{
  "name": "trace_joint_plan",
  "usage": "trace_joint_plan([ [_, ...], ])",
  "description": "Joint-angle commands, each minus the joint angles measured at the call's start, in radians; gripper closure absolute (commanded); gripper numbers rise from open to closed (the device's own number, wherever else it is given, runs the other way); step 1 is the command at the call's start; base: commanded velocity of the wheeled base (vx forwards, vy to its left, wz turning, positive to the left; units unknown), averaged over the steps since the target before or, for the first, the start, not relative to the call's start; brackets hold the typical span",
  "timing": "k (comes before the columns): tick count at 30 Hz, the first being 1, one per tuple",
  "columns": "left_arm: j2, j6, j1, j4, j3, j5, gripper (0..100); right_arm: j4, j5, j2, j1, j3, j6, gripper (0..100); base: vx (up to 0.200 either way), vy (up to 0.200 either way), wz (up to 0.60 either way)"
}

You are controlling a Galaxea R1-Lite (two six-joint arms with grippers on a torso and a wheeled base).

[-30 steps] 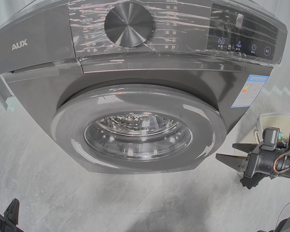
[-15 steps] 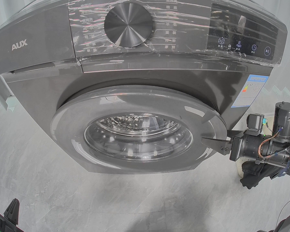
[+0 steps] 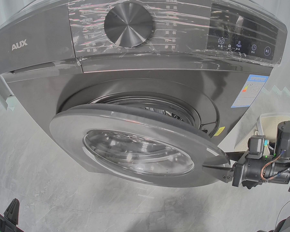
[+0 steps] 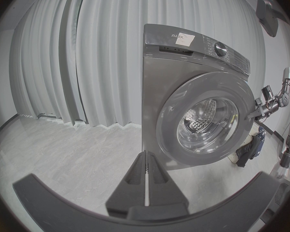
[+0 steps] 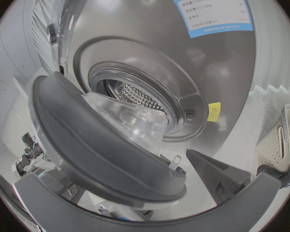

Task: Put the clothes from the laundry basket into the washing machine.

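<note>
Rim of ajar washing machine door (image 3: 132,152) inside right end effector (image 3: 220,163)

The right pincer (image 3: 217,163) has black wedge fingers (image 3: 219,174); its dark grey cylindrical wrist (image 3: 248,174), at four o'clock, carries a coppery cable (image 3: 268,166).

So the room I'm working in: a pale grey marbled floor (image 3: 71,190) is stretching out all around me and picking up soft, even light. A long pleated whitish curtain (image 4: 109,65) is hanging across the back, hem just reaching the floor, with a dark vertical seam (image 4: 76,65) running down it. Off to one side a pale panelled wall (image 5: 8,45) is showing.
</note>
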Motion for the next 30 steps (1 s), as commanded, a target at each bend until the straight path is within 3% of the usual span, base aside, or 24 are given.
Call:
trace_joint_plan([
  [1,-0.015,0.0,0.0,0.0,0.015,0.0,100,0.001,-0.002,-0.084,0.006,0.044,-0.001,0,0.0,0.0,0.0],
  [5,-0.015,-0.001,0.0,0.0,0.015,0.0,100,-0.006,-0.002,-0.072,0.002,0.021,0.001,0,0.0,0.0,0.0],
  [10,-0.015,-0.004,0.0,0.0,0.015,0.0,100,-0.008,-0.002,-0.031,0.003,-0.008,0.001,0,-0.2,0.0,0.0],
  [21,-0.015,-0.003,0.0,0.0,0.015,0.0,100,0.001,0.004,-0.115,0.031,0.081,-0.015,0,-0.018,0.0,0.0],
  [30,-0.015,-0.004,0.0,0.0,0.015,0.0,100,-0.005,-0.002,-0.041,-0.005,-0.019,-0.015,0,-0.022,0.0,0.0],
])
